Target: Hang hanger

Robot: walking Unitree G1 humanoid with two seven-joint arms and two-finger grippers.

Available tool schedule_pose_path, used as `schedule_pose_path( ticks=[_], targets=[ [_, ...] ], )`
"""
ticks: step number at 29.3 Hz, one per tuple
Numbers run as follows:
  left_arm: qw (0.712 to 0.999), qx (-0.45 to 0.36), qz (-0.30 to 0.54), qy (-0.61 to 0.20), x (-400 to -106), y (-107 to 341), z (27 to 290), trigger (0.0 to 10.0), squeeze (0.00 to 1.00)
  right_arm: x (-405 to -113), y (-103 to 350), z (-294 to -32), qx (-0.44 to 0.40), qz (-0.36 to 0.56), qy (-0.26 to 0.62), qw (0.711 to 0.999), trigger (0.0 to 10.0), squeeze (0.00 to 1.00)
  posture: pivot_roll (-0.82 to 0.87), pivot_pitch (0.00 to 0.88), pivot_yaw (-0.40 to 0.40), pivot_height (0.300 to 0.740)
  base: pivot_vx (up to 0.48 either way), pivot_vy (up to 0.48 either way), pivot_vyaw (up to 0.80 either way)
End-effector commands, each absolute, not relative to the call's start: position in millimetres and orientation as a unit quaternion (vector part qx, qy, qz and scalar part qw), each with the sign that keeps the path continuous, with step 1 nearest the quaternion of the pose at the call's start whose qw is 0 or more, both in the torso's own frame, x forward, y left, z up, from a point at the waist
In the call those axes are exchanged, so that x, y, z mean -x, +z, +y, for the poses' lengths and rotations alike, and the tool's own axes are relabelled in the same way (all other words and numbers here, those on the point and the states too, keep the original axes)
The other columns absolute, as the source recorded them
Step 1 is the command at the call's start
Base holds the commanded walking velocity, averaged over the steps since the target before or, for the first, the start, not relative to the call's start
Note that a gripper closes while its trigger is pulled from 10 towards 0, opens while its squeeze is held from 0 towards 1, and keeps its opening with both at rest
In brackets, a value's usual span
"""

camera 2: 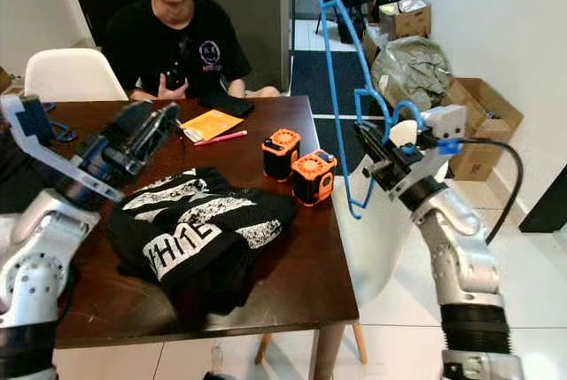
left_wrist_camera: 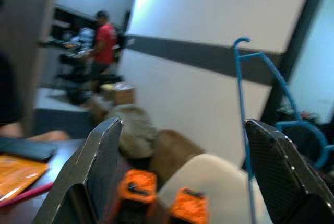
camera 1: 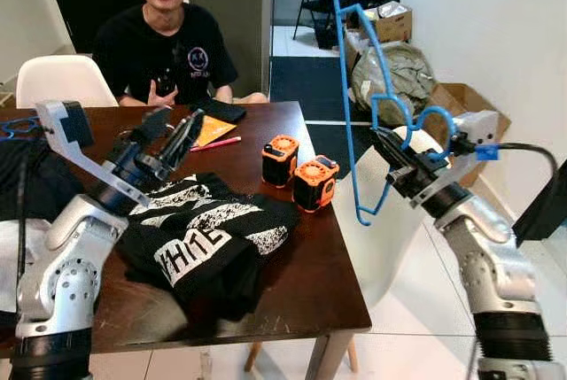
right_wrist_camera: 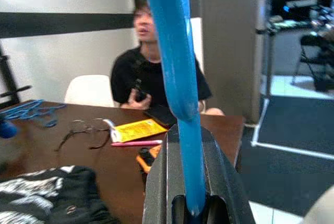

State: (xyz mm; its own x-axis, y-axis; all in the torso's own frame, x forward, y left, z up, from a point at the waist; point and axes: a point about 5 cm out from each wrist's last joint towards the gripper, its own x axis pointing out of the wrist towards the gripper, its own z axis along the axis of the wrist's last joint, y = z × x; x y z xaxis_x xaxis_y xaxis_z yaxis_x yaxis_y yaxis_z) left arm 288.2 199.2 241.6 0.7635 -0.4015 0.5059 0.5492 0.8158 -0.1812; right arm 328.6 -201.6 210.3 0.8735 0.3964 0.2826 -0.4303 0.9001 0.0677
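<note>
A blue plastic hanger (camera 1: 356,88) stands nearly upright in the air to the right of the brown table (camera 1: 292,265), its hook (camera 1: 425,123) curling over my right gripper (camera 1: 396,157). That gripper is shut on the hanger, and the right wrist view has the blue bar (right_wrist_camera: 180,78) clamped between the two fingers. My left gripper (camera 1: 168,141) hovers open above the table's left half, over a black T-shirt (camera 1: 208,229) with white print. In the left wrist view its fingers (left_wrist_camera: 94,166) stand wide apart, with the hanger (left_wrist_camera: 242,109) beyond them.
A person in a black shirt (camera 1: 164,43) sits at the table's far side. Two orange and black devices (camera 1: 299,172) stand near the right edge. An orange booklet and pink pen (camera 1: 215,135), glasses and more blue hangers (camera 1: 18,125) lie on the table. White chairs (camera 1: 381,221), boxes and bags (camera 1: 399,61) fill the right.
</note>
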Motion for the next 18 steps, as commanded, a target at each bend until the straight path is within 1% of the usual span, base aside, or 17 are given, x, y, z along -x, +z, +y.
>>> schedule_pose_path(
  ticks=[1,2,3,4,5,6,7,8,9,10,11,12,13,14,16,17,18],
  targets=[
    [0.93,0.152,-0.219,-0.252,-288,236,196,10.0,0.0,-331,213,-205,-0.066,-0.141,0.196,0.968,0.0,0.0,0.01,0.0,-0.025,0.74,0.0,0.0,0.0],
    [0.933,0.153,-0.216,-0.243,-289,234,196,10.0,0.0,-334,212,-206,-0.072,-0.139,0.182,0.971,0.0,0.0,0.02,0.0,-0.026,0.74,0.0,0.0,0.0],
    [0.941,0.154,-0.216,-0.211,-292,233,197,10.0,0.0,-337,211,-202,-0.072,-0.138,0.174,0.972,0.0,0.0,0.02,0.0,-0.026,0.74,0.0,0.0,0.0],
    [0.941,0.154,-0.216,-0.211,-292,233,197,10.0,0.0,-337,211,-202,-0.072,-0.138,0.174,0.972,0.0,0.0,0.02,0.0,-0.026,0.74,0.0,0.0,0.0],
    [0.95,0.147,-0.213,-0.173,-296,232,200,10.0,0.0,-339,210,-197,-0.075,-0.135,0.166,0.974,10.0,0.0,0.02,0.0,-0.026,0.74,0.0,0.0,0.0],
    [0.95,0.147,-0.213,-0.173,-296,232,200,10.0,0.0,-339,210,-197,-0.075,-0.135,0.166,0.974,10.0,0.0,0.02,0.0,-0.026,0.74,0.0,0.0,0.0],
    [0.966,0.114,-0.201,-0.115,-301,230,204,10.0,0.0,-341,208,-191,-0.076,-0.129,0.165,0.975,10.0,0.0,0.03,0.0,-0.03,0.74,0.0,0.0,0.0],
    [0.966,0.114,-0.201,-0.115,-301,230,204,10.0,0.0,-341,208,-191,-0.076,-0.129,0.165,0.975,10.0,0.0,0.03,0.0,-0.03,0.74,0.0,0.0,0.0],
    [0.975,0.082,-0.195,-0.064,-304,229,207,10.0,0.0,-341,206,-185,-0.09,-0.125,0.176,0.972,10.0,0.0,0.03,0.0,-0.03,0.74,0.0,0.0,0.0],
    [0.975,0.082,-0.195,-0.064,-304,229,207,10.0,0.0,-341,206,-185,-0.09,-0.125,0.176,0.972,10.0,0.0,0.03,0.0,-0.03,0.74,0.0,0.0,0.0],
    [0.98,0.052,-0.189,-0.023,-305,229,210,10.0,0.0,-340,206,-179,-0.091,-0.126,0.19,0.969,10.0,0.0,0.04,0.0,-0.033,0.74,0.0,0.0,0.79],
    [0.98,0.052,-0.189,-0.023,-305,229,210,10.0,0.0,-340,206,-179,-0.091,-0.126,0.19,0.969,10.0,0.0,0.04,0.0,-0.033,0.74,0.0,0.0,0.79],
    [0.98,0.038,-0.193,0.011,-304,231,211,10.0,0.0,-338,206,-173,-0.088,-0.13,0.208,0.966,10.0,0.0,0.04,0.0,-0.033,0.74,0.0,0.0,0.79],
    [0.98,0.038,-0.193,0.011,-304,231,211,10.0,0.0,-338,206,-173,-0.088,-0.13,0.208,0.966,10.0,0.0,0.04,0.0,-0.033,0.74,0.0,0.0,0.79],
    [0.978,-0.003,-0.196,0.068,-300,233,217,10.0,0.0,-337,209,-163,-0.083,-0.14,0.232,0.959,10.0,0.0,0.04,0.0,-0.036,0.74,0.0,0.0,0.79],
    [0.978,-0.003,-0.196,0.068,-300,233,217,10.0,0.0,-337,209,-163,-0.083,-0.14,0.232,0.959,10.0,0.0,0.04,0.0,-0.036,0.74,0.0,0.0,0.79],
    [0.976,-0.017,-0.197,0.091,-299,233,222,10.0,0.0,-337,210,-159,-0.081,-0.141,0.237,0.958,10.0,0.0,0.05,0.0,-0.039,0.74,0.0,0.0,0.79]
  ],
)
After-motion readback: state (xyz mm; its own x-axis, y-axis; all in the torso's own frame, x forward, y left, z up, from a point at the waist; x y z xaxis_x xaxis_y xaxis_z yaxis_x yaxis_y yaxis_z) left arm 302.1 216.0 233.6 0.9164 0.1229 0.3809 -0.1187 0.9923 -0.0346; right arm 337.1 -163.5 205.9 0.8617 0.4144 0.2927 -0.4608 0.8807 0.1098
